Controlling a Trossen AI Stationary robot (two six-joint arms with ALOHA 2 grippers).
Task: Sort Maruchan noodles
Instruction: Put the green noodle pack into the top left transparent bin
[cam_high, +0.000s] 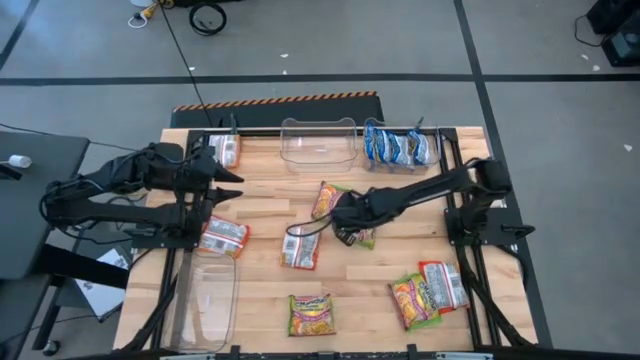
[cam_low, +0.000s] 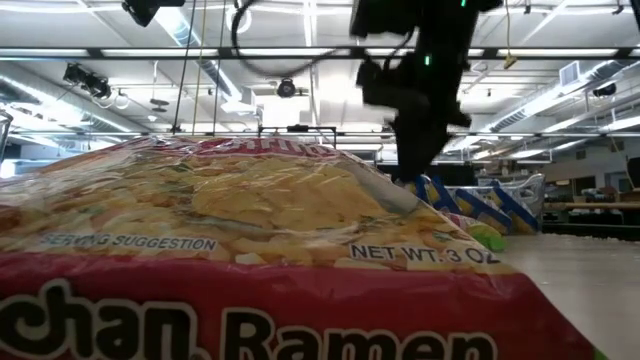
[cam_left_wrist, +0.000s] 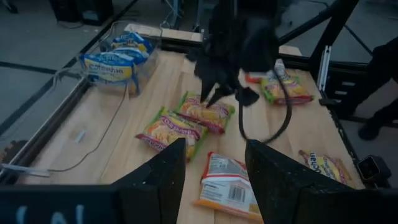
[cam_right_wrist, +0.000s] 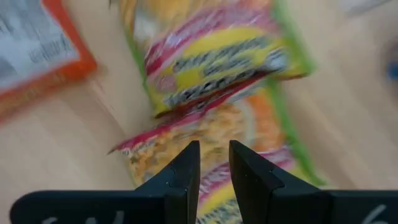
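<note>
Wooden table (cam_high: 265, 305), clear tub (cam_high: 318, 146) at far edge, another clear tub (cam_high: 208, 300) near left corner, grey floor (cam_high: 560, 100)

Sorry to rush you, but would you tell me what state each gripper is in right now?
Left gripper: open, holding nothing, above bare wood.
Right gripper: narrowly open, holding nothing, just over a yellow-green packet.

A grey floor (cam_high: 560, 60), crossed by dark lines, is lying around the wooden table (cam_high: 270, 290). A black cable (cam_high: 208, 17) is coiling on it beyond the table. A dark desk (cam_high: 30, 190) is standing beside the table. Overhead, strip lights (cam_low: 300, 55) are glowing along the ceiling.
</note>
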